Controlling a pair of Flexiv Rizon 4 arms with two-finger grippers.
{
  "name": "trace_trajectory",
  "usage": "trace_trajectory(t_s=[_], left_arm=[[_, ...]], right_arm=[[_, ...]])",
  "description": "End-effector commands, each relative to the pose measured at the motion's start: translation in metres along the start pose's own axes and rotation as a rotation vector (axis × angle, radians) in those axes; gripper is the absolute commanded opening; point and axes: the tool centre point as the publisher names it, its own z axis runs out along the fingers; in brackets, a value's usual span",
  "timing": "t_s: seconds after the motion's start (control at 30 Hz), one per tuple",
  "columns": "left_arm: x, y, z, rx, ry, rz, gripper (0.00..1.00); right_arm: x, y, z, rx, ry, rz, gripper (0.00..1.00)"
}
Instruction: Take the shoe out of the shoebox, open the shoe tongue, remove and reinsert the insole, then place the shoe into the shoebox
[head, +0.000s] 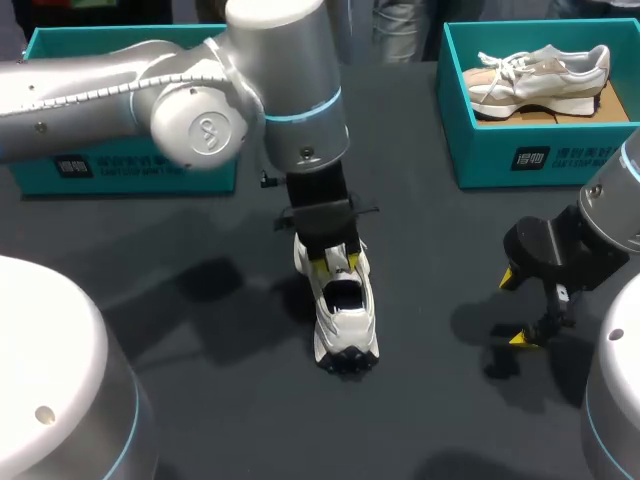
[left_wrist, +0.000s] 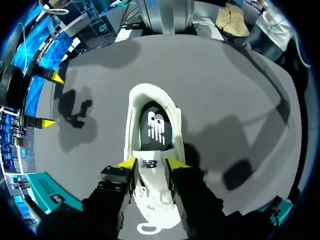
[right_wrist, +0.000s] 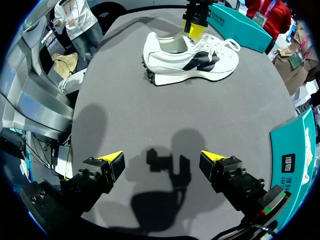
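A white shoe (head: 345, 320) with black side panels (right_wrist: 190, 57) stands on the dark table near the middle, its heel toward the front edge. My left gripper (head: 335, 262) comes down on it from above. In the left wrist view its yellow fingertips (left_wrist: 127, 163) press the shoe's tongue (left_wrist: 149, 164) from both sides, so the gripper (left_wrist: 151, 163) is shut on the tongue. Ahead of the fingers the dark insole (left_wrist: 156, 127) lies inside the shoe. My right gripper (head: 515, 309) hangs open and empty over bare table to the shoe's right (right_wrist: 165, 159).
A teal shoebox (head: 530, 155) at the back right holds a beige shoe (head: 540, 75). A second teal box (head: 120, 170) stands at the back left, partly hidden by my left arm. Bare table lies between the white shoe and my right gripper.
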Motion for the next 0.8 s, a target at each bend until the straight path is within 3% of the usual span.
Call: trace_trajectory(t_s=[0.03, 0.2, 0.33, 0.43, 0.5, 0.7, 0.8], left_arm=[[0.008, -0.006, -0.014, -0.024, -0.022, 0.003, 0.35], [0.005, -0.007, -0.010, -0.023, -0.021, -0.009, 0.35], [0.009, -0.019, -0.017, -0.024, -0.011, -0.073, 0.39], [0.012, -0.032, -0.028, -0.030, 0.013, -0.180, 0.56], [0.014, -0.041, -0.035, -0.024, 0.023, -0.239, 0.98], [0.020, -0.066, -0.046, -0.104, 0.062, -0.402, 1.00], [0.025, -0.077, -0.052, -0.280, 0.056, -0.517, 1.00]], right_arm=[[0.002, 0.000, 0.000, 0.001, -0.003, 0.000, 1.00], [0.002, 0.000, 0.000, 0.001, -0.003, 0.000, 1.00], [0.002, 0.000, 0.000, 0.001, -0.003, 0.000, 1.00], [0.002, 0.000, 0.000, 0.001, -0.003, 0.000, 1.00], [0.002, 0.000, 0.000, 0.001, -0.003, 0.000, 1.00], [0.002, 0.000, 0.000, 0.001, -0.003, 0.000, 1.00], [0.002, 0.000, 0.000, 0.001, -0.003, 0.000, 1.00]])
